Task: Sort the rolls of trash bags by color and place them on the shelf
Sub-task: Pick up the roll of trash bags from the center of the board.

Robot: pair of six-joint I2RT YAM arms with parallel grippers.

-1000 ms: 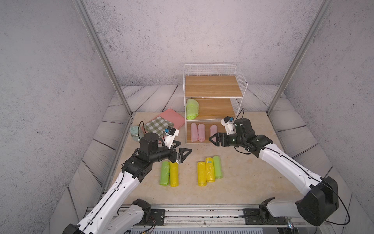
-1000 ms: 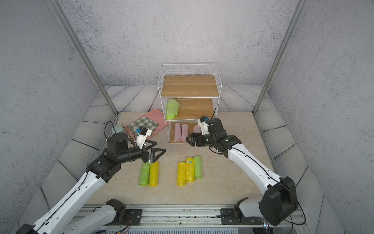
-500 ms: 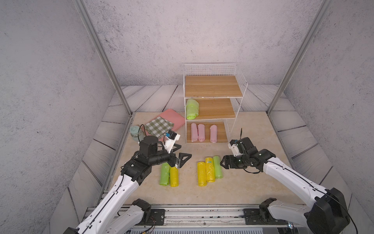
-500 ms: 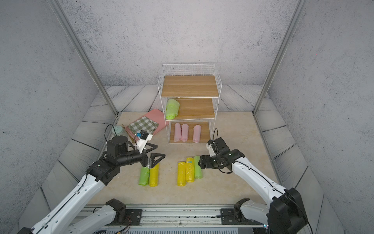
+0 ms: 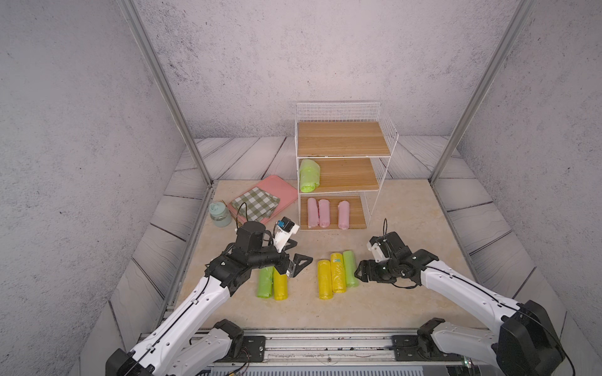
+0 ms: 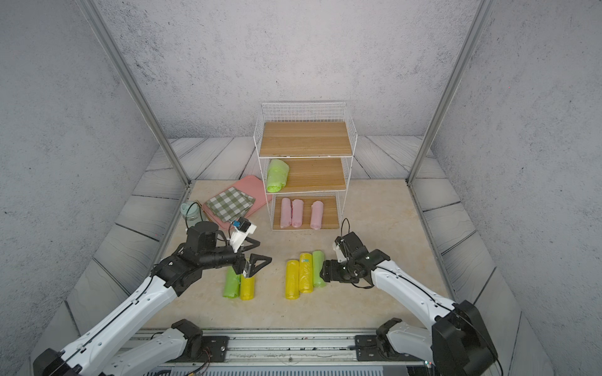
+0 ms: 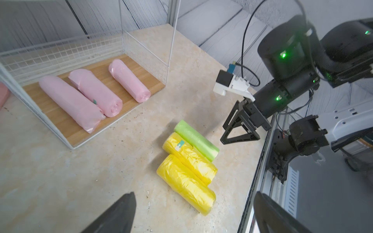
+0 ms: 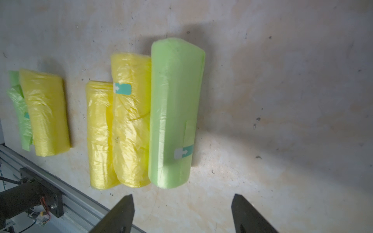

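Soft, even overhead light fills both top views, which are sharp throughout; the rolls (image 5: pixel 337 273) cast only faint, short shadows. In the right wrist view a broad soft shadow dims the tabletop (image 8: pixel 282 100) beside the green roll (image 8: pixel 173 113). The right claw (image 8: pixel 182 195) and left claw (image 7: pixel 194 193) look dark and blurred at the frame edge.

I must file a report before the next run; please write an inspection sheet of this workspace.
Surface: beige tabletop, few dark specks.
Job's things: shelf holds three pink rolls on bottom board, one green roll on middle board; two green rolls and three yellow rolls lie on the tabletop.
Clutter: pink tray with checkered cloth on it, pale cup beside.
Grippers: left gripper open, empty; right gripper open, empty.
Cables: black cables loop at both wrists.
Surroundings: grey walls, metal posts.
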